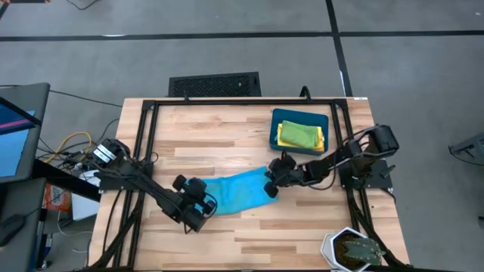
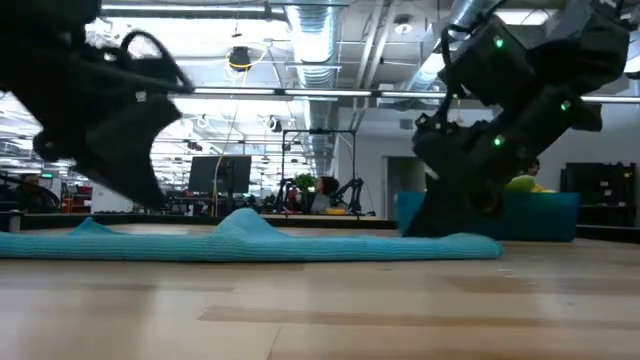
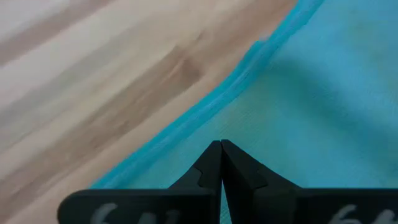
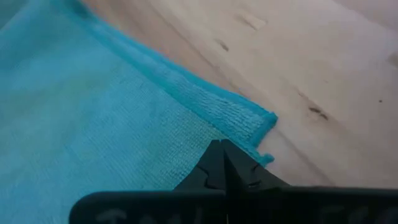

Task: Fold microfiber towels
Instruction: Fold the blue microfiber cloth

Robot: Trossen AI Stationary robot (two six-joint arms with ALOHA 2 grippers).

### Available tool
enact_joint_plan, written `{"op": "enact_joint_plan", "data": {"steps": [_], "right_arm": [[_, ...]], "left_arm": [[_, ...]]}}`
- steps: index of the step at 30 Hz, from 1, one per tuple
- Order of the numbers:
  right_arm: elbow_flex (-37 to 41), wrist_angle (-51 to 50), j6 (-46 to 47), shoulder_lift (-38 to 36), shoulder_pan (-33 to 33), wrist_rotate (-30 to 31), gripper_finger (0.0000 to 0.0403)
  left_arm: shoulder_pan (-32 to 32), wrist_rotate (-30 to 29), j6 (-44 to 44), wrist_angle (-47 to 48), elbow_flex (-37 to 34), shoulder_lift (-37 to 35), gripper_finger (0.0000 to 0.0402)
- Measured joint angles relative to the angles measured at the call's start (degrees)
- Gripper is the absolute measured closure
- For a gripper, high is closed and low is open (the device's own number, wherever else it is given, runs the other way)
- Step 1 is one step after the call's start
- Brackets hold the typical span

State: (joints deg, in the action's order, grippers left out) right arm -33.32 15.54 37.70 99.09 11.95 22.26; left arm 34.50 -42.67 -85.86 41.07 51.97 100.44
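Evidently both grippers are pinched shut, left gripper in the air above the blue towel's eight-o'clock corner, right gripper [image 1: 274, 183] at two o'clock, ready to fold it.

No text can be read anywhere — only pale, blurred marks on both claw [image 3: 221, 163] mounts, too indistinct to make out.

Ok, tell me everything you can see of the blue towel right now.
The blue towel is a light blue, soft, finely woven cloth with a thicker stitched hem. It lies spread near the middle of the table, mostly flat, with a low ridge showing in the low view. The left gripper is shut above its left end, and the right gripper is shut by a corner at its right end. One corner lies flat on the wood.
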Motion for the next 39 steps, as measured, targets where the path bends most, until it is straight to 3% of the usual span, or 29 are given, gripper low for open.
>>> {"op": "enact_joint_plan", "data": {"steps": [4, 10, 16, 21, 25, 32, 39], "right_arm": [[-0.33, -1.19, 8.17, 1.72, 1.44, 1.23, 0.0392], [0.0, -7.77, 15.73, -1.12, 5.15, 4.86, 0.0386], [0.41, -9.87, 15.62, -5.78, 6.83, 5.81, 0.0387], [0.3, -7.9, 13.54, -13.81, 11.0, 14.72, 0.0366], [0.24, -7.49, 12.85, -15.1, 17.23, 18.38, 0.0369], [0.09, 3.91, 13.97, -2.98, 26.6, 18.17, 0.0394], [-0.05, 7.66, 25.59, 7.46, 27.8, 18.33, 0.0378]], "left_arm": [[0.07, 7.06, 0.44, -3.1, -4.18, -0.02, 0.0401], [0.63, 6.57, 1.0, -6.8, -7.84, -0.42, 0.0402], [0.58, 6.64, 5.72, -6.44, -8.02, -0.33, 0.0402], [0.57, 6.87, 8.18, -6.28, -8.02, -0.28, 0.0402], [0.57, 6.42, 8.85, -6.19, -8.01, -0.28, 0.0402], [0.33, 3.32, 10.65, 0.52, -4.81, -0.94, 0.0401], [-0.07, 4.39, 13.97, 3.0, -2.96, -1.4, 0.0401]]}}
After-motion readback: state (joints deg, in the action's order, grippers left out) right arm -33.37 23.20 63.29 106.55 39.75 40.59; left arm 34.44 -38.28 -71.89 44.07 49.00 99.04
